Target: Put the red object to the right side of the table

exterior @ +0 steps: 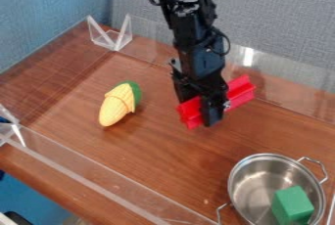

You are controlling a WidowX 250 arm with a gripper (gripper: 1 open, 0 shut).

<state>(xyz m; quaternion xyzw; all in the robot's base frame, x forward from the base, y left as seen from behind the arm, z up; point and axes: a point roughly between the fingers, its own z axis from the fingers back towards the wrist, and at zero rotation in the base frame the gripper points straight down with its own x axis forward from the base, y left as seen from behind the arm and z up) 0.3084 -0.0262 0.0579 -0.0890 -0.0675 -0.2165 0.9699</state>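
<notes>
While the metal pot (249,198) sits nearest me at the lower right of the frame, with the green cube (291,206) inside it, the work is going on farther back over the bench (151,160). The red block (191,113) is just right of the middle, well apart from the pot, and the carrying step looks to be in hand: the block seems to be grasped but not put down at the right. Next, I'd say, it calls for keeping the grip, swinging toward the right edge of the frame and setting the block on bare wood behind the pot. Too low or too near a path could catch the pot's rim.

As for the end effector (211,111), its jaws stand fairly wide, and I judge them closed on the block across its middle. Red shows on both sides of the dark fingers, toward the lower left and the upper right. Whether the block's underside is off the wood I can't tell from where I stand. Off to the left, the yellow-green vegetable toy (119,105) lies apart from the grip, untouched, and beyond them all rises the clear acrylic wall (284,67).
</notes>
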